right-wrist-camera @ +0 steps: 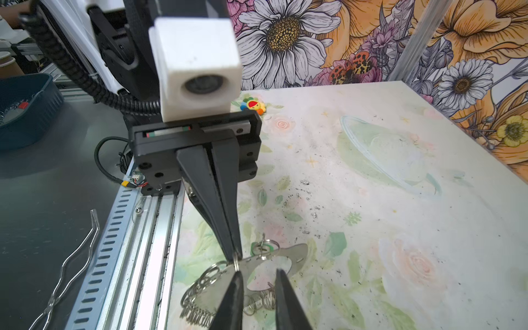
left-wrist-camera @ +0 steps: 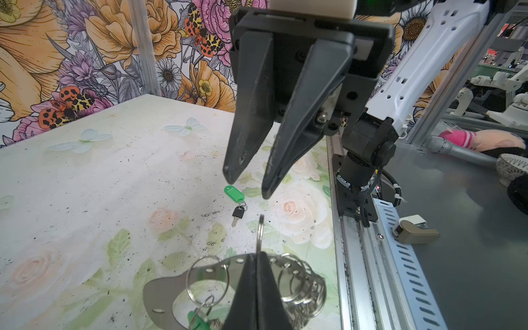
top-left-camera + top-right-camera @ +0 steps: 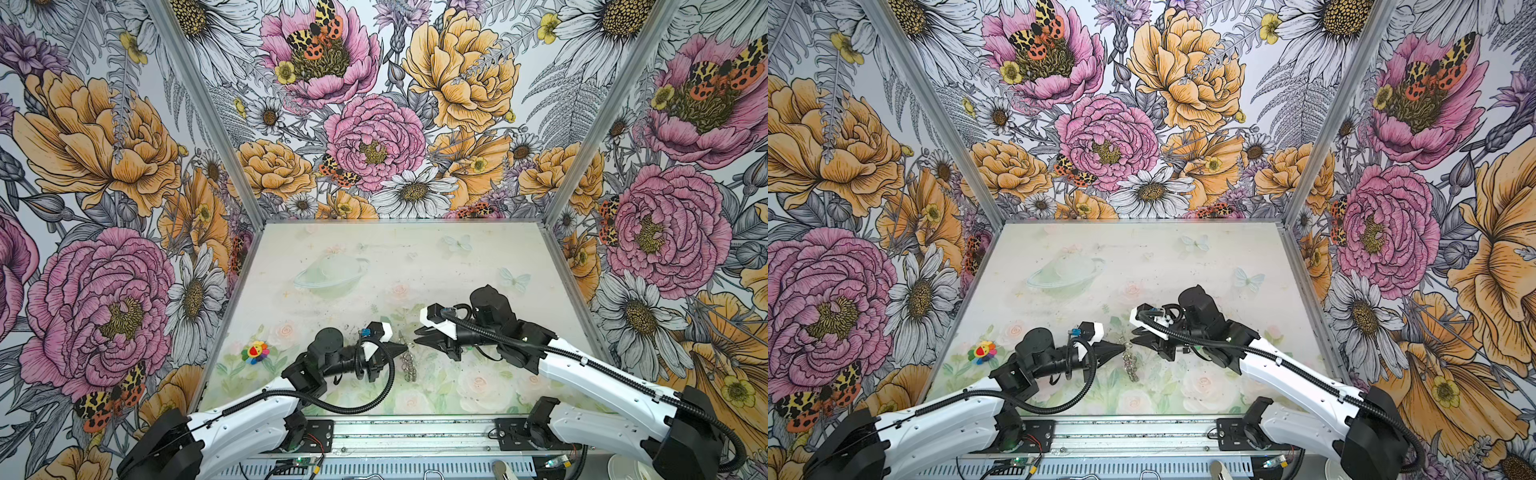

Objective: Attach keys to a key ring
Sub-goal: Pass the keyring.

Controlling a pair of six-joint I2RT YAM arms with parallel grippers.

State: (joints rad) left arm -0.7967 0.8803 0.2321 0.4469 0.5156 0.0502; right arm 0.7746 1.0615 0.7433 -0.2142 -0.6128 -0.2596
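tabletop (image 3: 415, 257): pale surface printed with faint roses and butterflies, with everything over or on it; a small rainbow-coloured flower toy (image 3: 255, 352) lies well apart on the left arm's side
right gripper (image 2: 247, 185): black two-finger pincer, fingers spread with nothing between them, poised above the table and facing the left one
left gripper (image 1: 235, 254): black two-finger pincer, fingers pressed together on a single wire ring
key ring (image 2: 160, 294): flat grey horseshoe-shaped metal plate edged with many small silver wire rings, hanging tilted from the left fingertips; whether its low edge touches the table I cannot tell
attached key (image 2: 197, 321): bright green oblong plastic tag that appears hooked to a larger ring on the plate; its metal key is mostly hidden
loose key (image 2: 238, 213): tiny dark metal key joined to a second bright green tag, flat on the table near the right gripper's tips, apart from the plate
pinched ring (image 2: 260, 231): thin silver wire loop standing edge-on out of the left pinch
step, judged: one key seems on, the loose key awaits pickup
risk, slip: the pinch is on thin wire, so the ring could twist or slide and drop the key ring
risk, swing: a nudge from the right gripper could set the plate swaying off line
risk, pickup: the flat, light tag may skid away from closing fingers
risk, threading: the small ring leaves little room for error
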